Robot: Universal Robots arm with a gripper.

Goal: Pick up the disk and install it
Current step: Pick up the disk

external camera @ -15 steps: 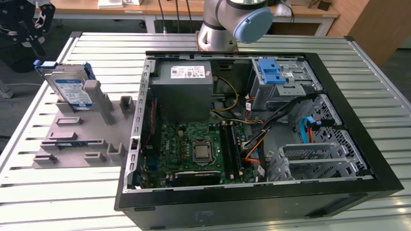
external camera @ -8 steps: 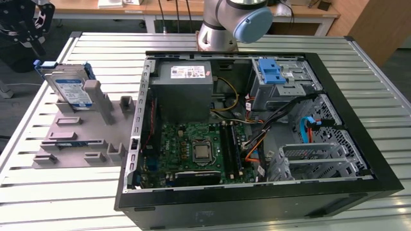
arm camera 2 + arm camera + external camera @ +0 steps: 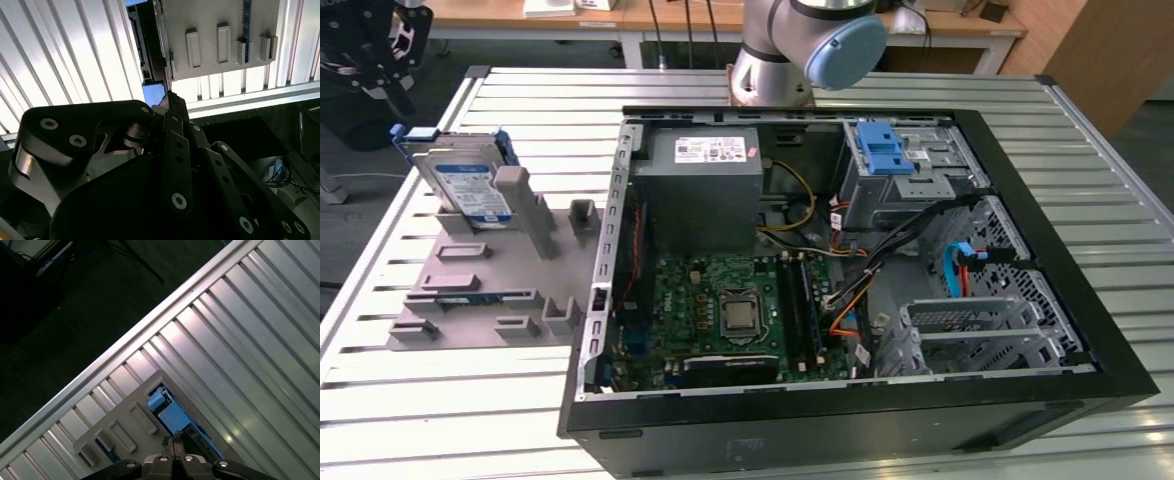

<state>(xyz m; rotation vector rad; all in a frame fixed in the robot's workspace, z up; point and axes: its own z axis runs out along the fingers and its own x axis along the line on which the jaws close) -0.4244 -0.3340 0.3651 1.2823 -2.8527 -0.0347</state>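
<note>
Gripper (image 3: 175, 441) hangs clear above the slatted table (image 3: 414, 410), at its far corner on the exterior view's left. I see nothing in its grip. In both wrist views the fingertips (image 3: 170, 100) look pinched together with nothing between them. The black linkage blocks most of the second wrist view, so that's my best read. In the exterior view the gripper is partly cut off by the frame edge.

The disk (image 3: 460, 172) stands on edge in the grey fixture plate (image 3: 480, 300), at the plate's far end. The plate is near the table edge on the exterior view's left, beside the open PC case (image 3: 854, 425). A grey post on the plate hides the disk's lower part.

In the first wrist view only a blue patch of the disk (image 3: 172, 416) shows just past the fingertips, and I can't make out its label there. In the second wrist view only a blue sliver (image 3: 153, 93) shows beside the fingers.

Inside the case, the drive cage with the blue latch (image 3: 886, 150) sits at the far corner on the exterior view's right. Its slots are too dark to read.
</note>
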